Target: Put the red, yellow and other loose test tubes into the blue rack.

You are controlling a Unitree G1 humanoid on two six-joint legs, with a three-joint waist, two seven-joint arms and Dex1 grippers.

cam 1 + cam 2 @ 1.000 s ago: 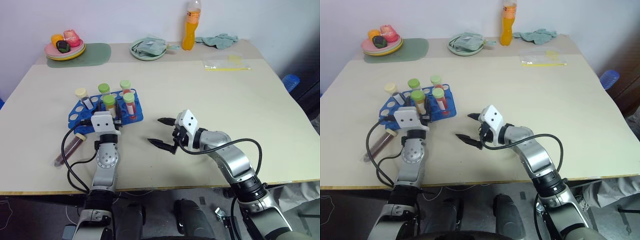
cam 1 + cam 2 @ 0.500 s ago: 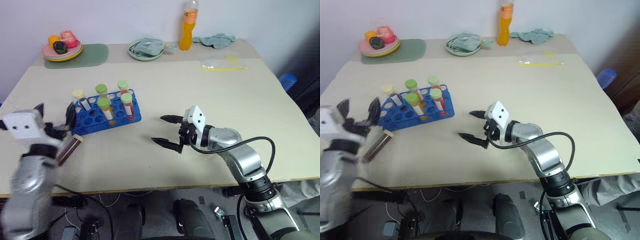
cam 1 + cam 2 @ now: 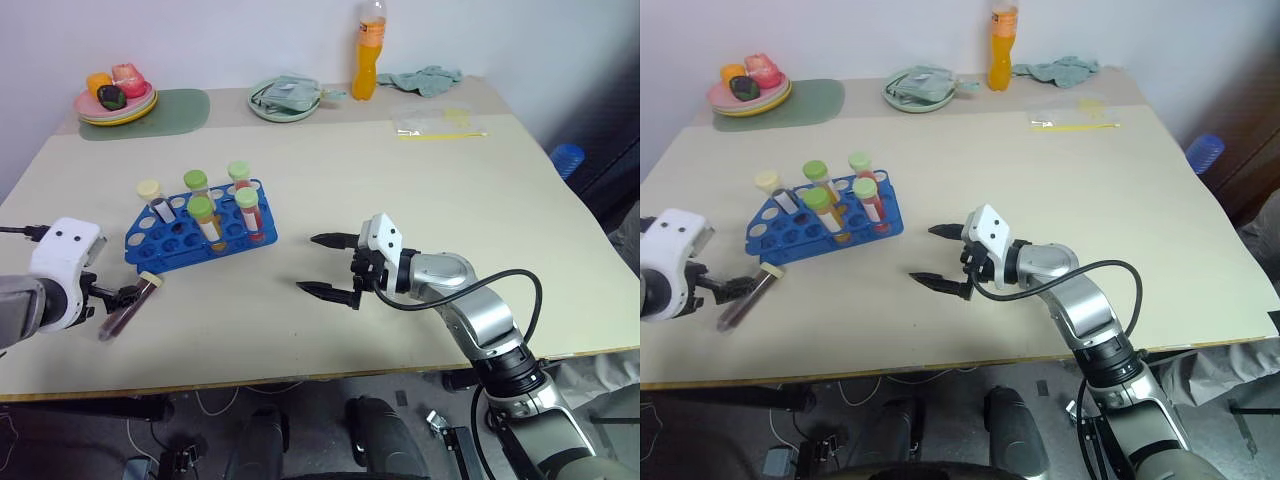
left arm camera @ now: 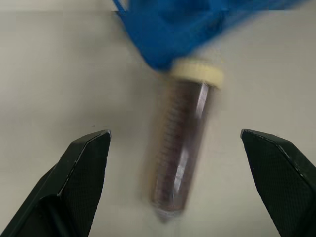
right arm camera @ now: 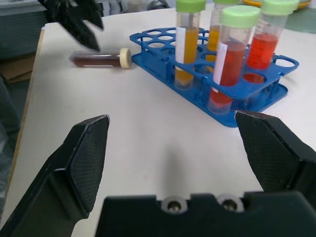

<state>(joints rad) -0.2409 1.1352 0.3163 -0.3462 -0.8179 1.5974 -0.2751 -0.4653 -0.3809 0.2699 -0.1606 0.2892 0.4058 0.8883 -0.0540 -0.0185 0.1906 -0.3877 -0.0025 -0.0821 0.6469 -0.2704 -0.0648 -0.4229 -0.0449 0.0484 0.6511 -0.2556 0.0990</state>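
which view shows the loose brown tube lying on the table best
The left wrist view: the brown tube lies large between the open left pincer fingers, cream cap toward the blue rack. The eye views and right wrist view show it small.

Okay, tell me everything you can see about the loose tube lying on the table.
The loose test tube is clear plastic with a cream cap, filled with dark brownish-red liquid. It lies on its side on the table, cap end nearest the blue rack, whether touching I cannot tell. The open left end effector straddles it without gripping.
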